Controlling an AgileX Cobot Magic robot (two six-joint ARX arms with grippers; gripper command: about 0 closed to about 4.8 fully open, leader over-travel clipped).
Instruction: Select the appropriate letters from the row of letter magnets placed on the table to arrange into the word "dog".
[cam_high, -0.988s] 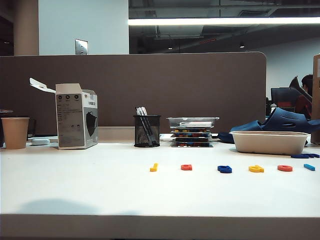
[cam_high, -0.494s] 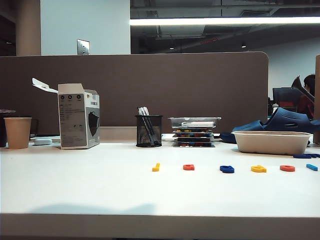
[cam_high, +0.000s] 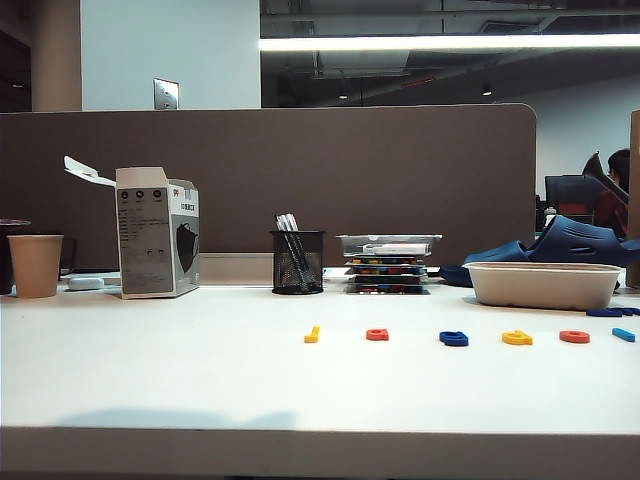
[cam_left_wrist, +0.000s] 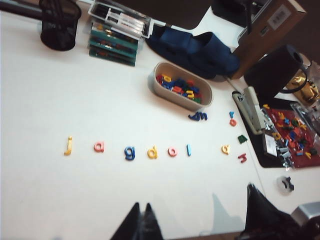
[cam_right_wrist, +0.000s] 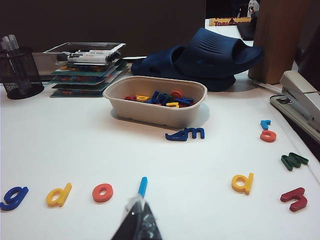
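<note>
On the white table (cam_high: 150, 370) the row of letter magnets (cam_left_wrist: 129, 149) lies in a straight line in front of the pen cup (cam_high: 297, 262) and the stack of trays (cam_high: 388, 265). From the left wrist view it reads: a thin yellow stick letter (cam_left_wrist: 68, 146), a small red letter (cam_left_wrist: 99, 146), the dark blue g (cam_left_wrist: 129, 152), the yellow d (cam_left_wrist: 152, 152), the red o (cam_left_wrist: 172, 151) and a light blue stick (cam_left_wrist: 189, 149). The g, d and o lie next to one another, each apart from its neighbour and none touched.

Compared with a second ago, the exterior view has shifted a little: every object sits slightly further right than before, and the light blue stick is now nearly at the picture's edge. The letters keep their order and spacing among themselves. Against half a second ago no object on the table has moved, but the left gripper has come down a little and turned. No arm shows in the exterior view in any of these pictures.

The left gripper (cam_left_wrist: 141, 222) hangs above the bare table on the near side of the row, roughly opposite the g and d, its dark fingertips pressed together with nothing between them. The right gripper (cam_right_wrist: 137, 222) is low over the table just short of the light blue stick, beside the o; its fingers are closed and empty.

A beige tub (cam_right_wrist: 197, 107) of spare letters stands behind the row.
</note>
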